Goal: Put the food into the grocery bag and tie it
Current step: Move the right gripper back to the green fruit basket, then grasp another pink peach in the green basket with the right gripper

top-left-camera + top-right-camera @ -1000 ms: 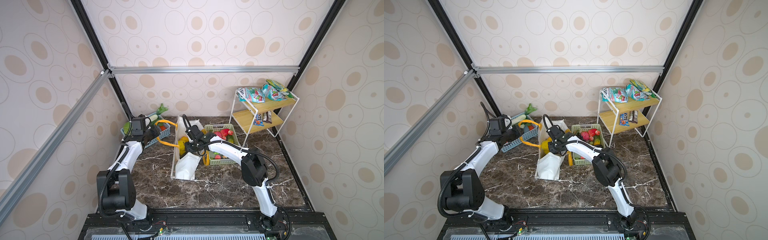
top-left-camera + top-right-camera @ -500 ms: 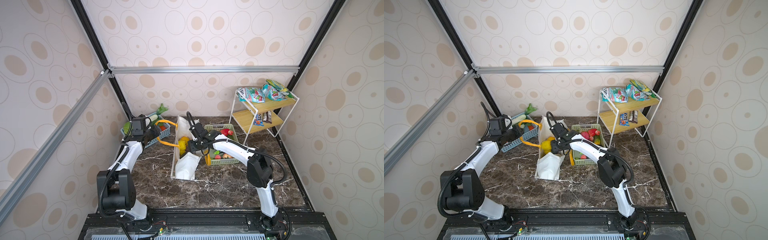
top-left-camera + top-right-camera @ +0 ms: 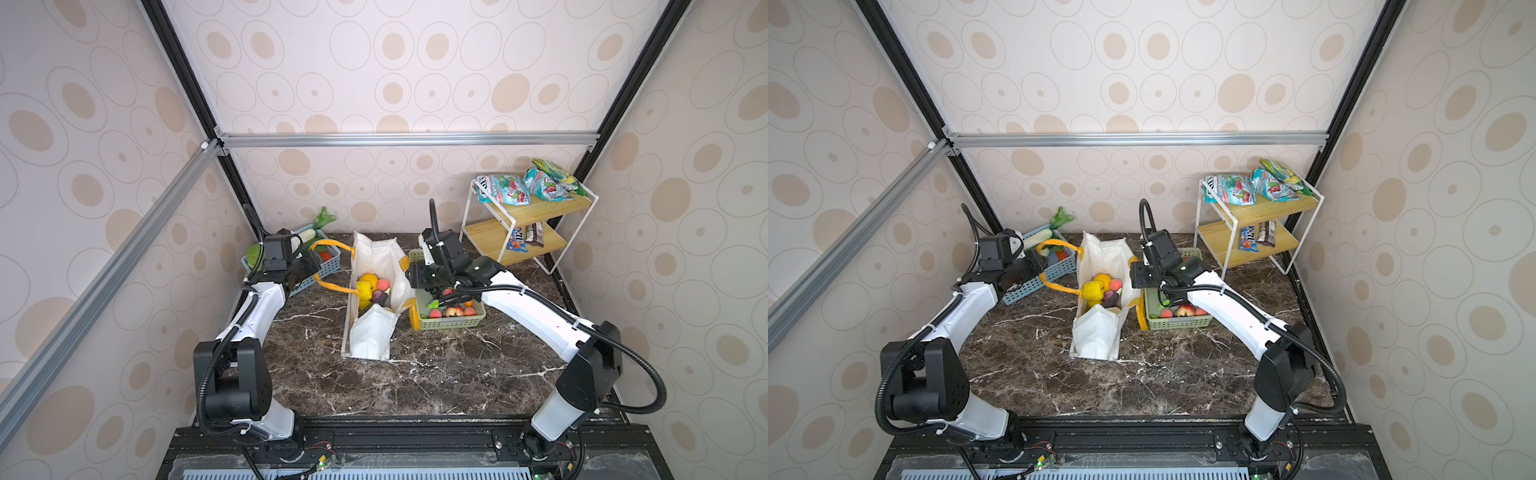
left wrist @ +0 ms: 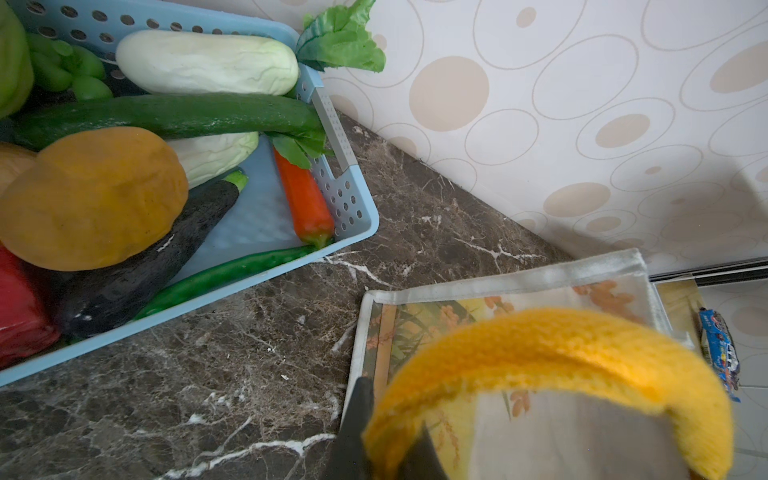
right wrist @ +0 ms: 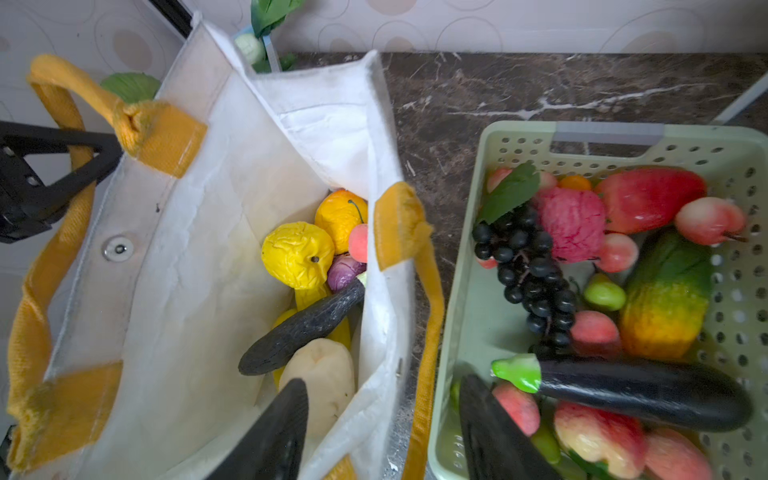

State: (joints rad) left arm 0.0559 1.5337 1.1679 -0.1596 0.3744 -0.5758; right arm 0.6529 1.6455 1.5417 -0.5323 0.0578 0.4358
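The cream-white grocery bag [image 3: 376, 332] [image 3: 1100, 332] stands open mid-table. My left gripper [image 4: 392, 403] [image 3: 313, 270] is shut on its left yellow handle [image 4: 582, 349] and holds it out to the left. Inside the bag lies food: a yellow fruit [image 5: 297, 253], an orange [image 5: 338, 214], a purple onion [image 5: 343, 266], a dark eggplant [image 5: 303, 328] and a pale piece [image 5: 320, 374]. My right gripper [image 5: 384, 382] [image 3: 419, 276] is open and holds nothing. It hovers over the bag's right wall [image 5: 382, 316], one finger above the bag, the other above the green basket [image 5: 457, 291].
The green basket [image 3: 451, 324] right of the bag holds grapes [image 5: 528, 266], an eggplant [image 5: 644, 390], peaches and other fruit. A blue basket [image 4: 357, 199] [image 3: 330, 266] of vegetables sits back left. A two-tier rack [image 3: 528, 232] with snack packets stands back right.
My right gripper has pulled back from over the bag's mouth toward the green basket, and its jaws have widened. The left gripper has kept its hold on the handle.
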